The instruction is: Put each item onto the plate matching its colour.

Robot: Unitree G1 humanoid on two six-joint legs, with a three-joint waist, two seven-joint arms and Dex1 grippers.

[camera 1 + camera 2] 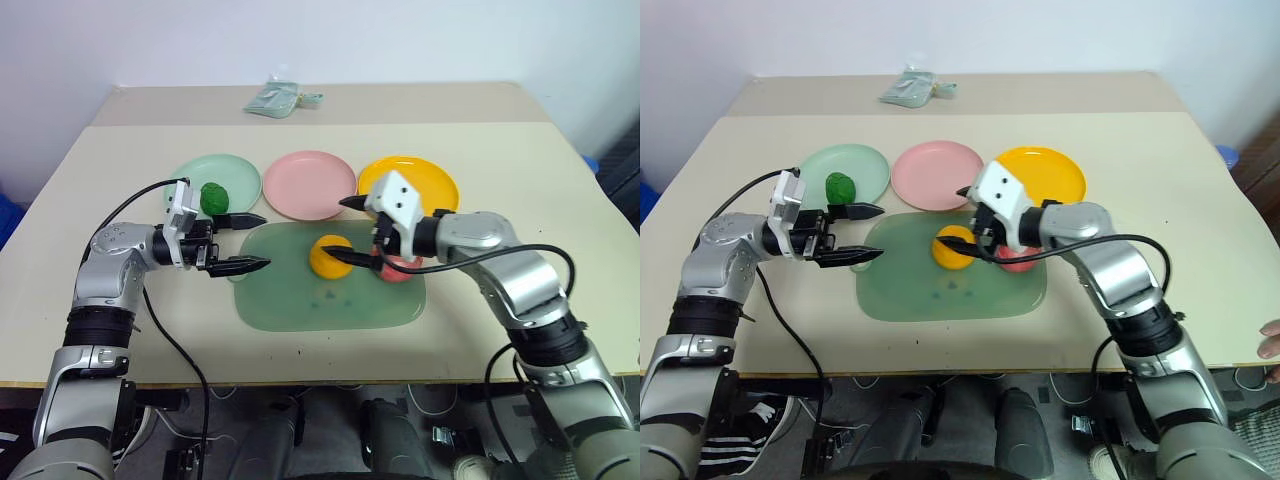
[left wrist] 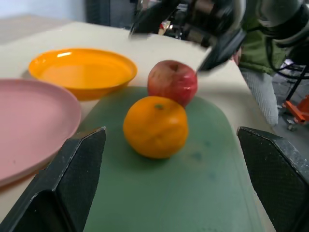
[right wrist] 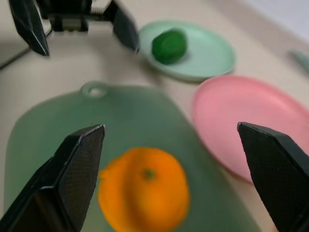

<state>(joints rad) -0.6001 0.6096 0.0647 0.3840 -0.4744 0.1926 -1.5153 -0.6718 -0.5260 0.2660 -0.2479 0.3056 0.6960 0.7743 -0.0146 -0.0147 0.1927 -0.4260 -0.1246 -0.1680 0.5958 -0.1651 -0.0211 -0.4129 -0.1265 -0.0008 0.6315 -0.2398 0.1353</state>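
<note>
Translucent green mat (image 1: 330, 290) lies nearest on the beige tabletop (image 1: 520, 180), with the orange (image 1: 329, 256) and the pinkish-red apple (image 2: 172, 82) resting on it side by side, close together. The apple is partly hidden behind the right tool in the head views.

Left tool (image 1: 240, 243): fingers spread wide apart, empty, pointing level across the mat's left edge toward the orange, clear of it.

Right tool (image 1: 347, 230): fingers spread wide apart, empty, positioned above the orange and the apple. One fingertip sits over the pink plate's edge, the other over the orange. No contact with either fruit can be confirmed.

Beyond the mat, three plates stand in a row: mint green plate (image 1: 185, 180) at the left, pink plate (image 1: 305, 185) in the middle, yellow-orange plate (image 1: 435, 180) at the right. The bumpy dark green ball (image 1: 213, 197) rests on the mint green plate. The pink and yellow-orange plates carry nothing.

At the far edge lies a small pale green packet (image 1: 282, 98).
</note>
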